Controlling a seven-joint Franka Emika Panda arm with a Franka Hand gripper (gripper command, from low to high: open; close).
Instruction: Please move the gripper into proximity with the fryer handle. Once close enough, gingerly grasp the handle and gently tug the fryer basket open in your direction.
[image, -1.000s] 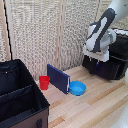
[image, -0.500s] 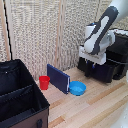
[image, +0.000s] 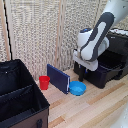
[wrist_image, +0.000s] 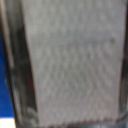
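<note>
The boxy black air fryer (image: 119, 46) stands at the exterior view's right. Its fryer basket (image: 106, 75) sticks out from the lower front as a black drawer, toward the exterior view's left. My gripper (image: 82, 76) hangs from the white-and-grey arm right at the basket's front end, fingers pointing down. The fryer handle is hidden behind the fingers, which appear shut on it. The wrist view is blurred. It shows a grey mesh-like surface (wrist_image: 75, 65) between dark edges, and a blue strip at the left edge.
A blue bowl (image: 77, 88) lies on the wooden surface just below the gripper. A dark blue flat panel (image: 58, 78) and a red cup (image: 44, 82) stand beside it. A big black fabric bin (image: 17, 97) fills the exterior view's lower left. Woven blinds (image: 40, 35) form the back wall.
The gripper has moved toward the exterior view's left and a little lower, and the front of the basket has come out of the fryer with it.
</note>
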